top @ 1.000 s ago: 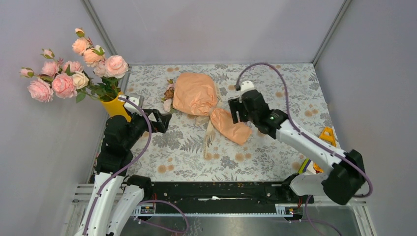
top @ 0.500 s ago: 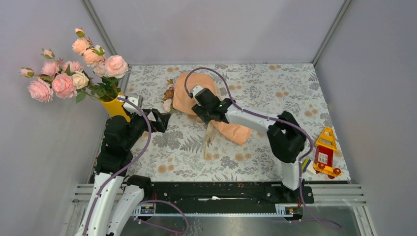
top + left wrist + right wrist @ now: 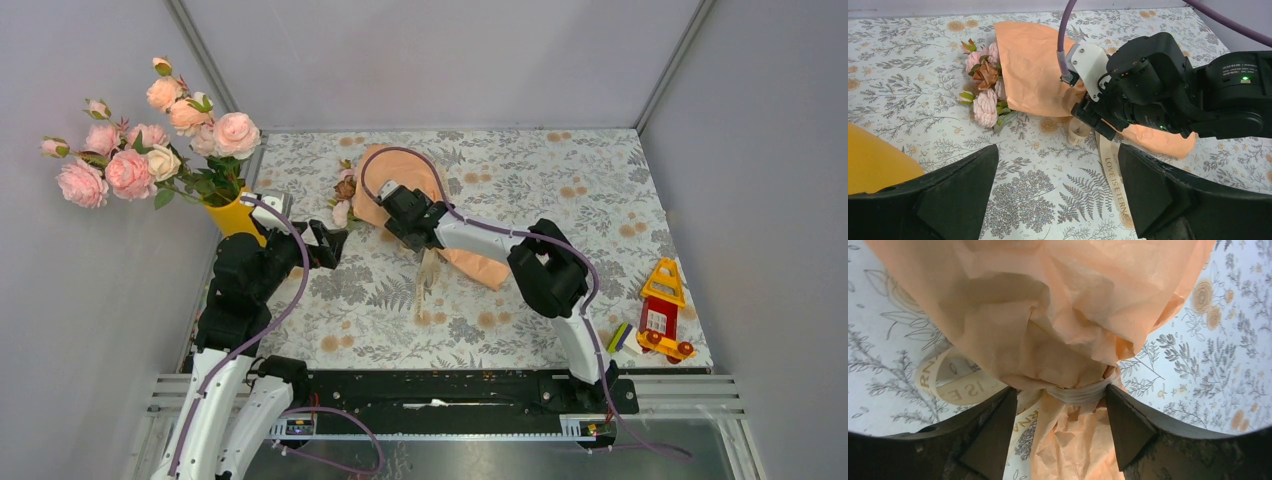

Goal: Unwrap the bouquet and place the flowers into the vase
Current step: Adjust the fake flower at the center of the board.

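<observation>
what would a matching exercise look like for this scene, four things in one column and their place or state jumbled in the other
Things:
1. bouquet
2. vase
3. red and yellow toy
4. left gripper

Place or state:
A. open and empty, next to the vase
B. near right corner of the table
C. lying on its side, neck tied with a ribbon, right gripper straddling that neck
D. at the left edge, full of big pink roses

Pairs: 1-C, 2-D, 3-B, 4-A
</observation>
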`<act>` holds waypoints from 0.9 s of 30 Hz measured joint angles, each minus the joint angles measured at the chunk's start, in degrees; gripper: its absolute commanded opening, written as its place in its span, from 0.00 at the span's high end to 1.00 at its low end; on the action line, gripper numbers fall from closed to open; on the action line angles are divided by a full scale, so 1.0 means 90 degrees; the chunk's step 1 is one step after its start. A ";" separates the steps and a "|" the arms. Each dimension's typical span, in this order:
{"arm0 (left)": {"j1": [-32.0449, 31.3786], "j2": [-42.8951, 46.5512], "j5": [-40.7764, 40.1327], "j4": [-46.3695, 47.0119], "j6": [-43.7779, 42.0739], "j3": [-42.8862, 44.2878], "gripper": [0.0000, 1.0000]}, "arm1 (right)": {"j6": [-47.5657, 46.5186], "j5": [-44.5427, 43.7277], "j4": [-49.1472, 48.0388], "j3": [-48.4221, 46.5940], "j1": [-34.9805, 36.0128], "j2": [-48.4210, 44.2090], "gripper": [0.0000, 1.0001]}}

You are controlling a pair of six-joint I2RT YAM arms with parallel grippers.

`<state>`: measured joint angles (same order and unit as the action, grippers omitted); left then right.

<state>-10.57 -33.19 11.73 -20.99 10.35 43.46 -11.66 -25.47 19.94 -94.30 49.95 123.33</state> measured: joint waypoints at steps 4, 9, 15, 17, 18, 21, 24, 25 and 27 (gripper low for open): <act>0.0000 -0.0005 0.0000 0.0000 0.0000 0.0000 0.01 | -0.0112 -0.0372 0.0017 -0.0243 0.0000 0.0238 0.26; 0.0000 -0.0010 0.0000 0.0000 0.0000 0.0000 0.01 | -0.0413 -0.0877 -0.0039 -0.0367 0.0005 0.0488 0.24; 0.0000 -0.0041 0.0000 -0.0002 0.0000 0.0000 0.01 | -0.0755 -0.1394 -0.0294 -0.0357 0.0034 0.0614 0.22; 0.0000 -0.0041 0.0000 -0.0002 0.0000 0.0000 0.01 | -0.0879 -0.1498 -0.0449 -0.0328 0.0034 0.0614 0.21; 0.0000 -0.0041 0.0000 -0.0002 0.0000 0.0000 0.01 | -0.0952 -0.1549 -0.0537 -0.0304 0.0034 0.0614 0.19; 0.0000 -0.0044 0.0000 -0.0002 0.0000 0.0000 0.01 | -0.1151 -0.1610 -0.0721 -0.0219 0.0034 0.0614 0.18; 0.0000 -0.0044 0.0000 -0.0002 0.0000 0.0000 0.01 | -0.1256 -0.1583 -0.0765 -0.0209 0.0034 0.0614 0.19; 0.0000 -0.0044 0.0000 -0.0002 0.0000 0.0000 0.01 | -0.1260 -0.1562 -0.0763 -0.0211 0.0034 0.0614 0.21; 0.0000 -0.0044 0.0000 -0.0002 0.0000 0.0000 0.01 | -0.1256 -0.1513 -0.0716 -0.0219 0.0034 0.0617 0.24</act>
<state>-10.57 -33.58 11.73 -21.02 10.35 43.46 -22.96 -39.09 13.50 -96.27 50.26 128.88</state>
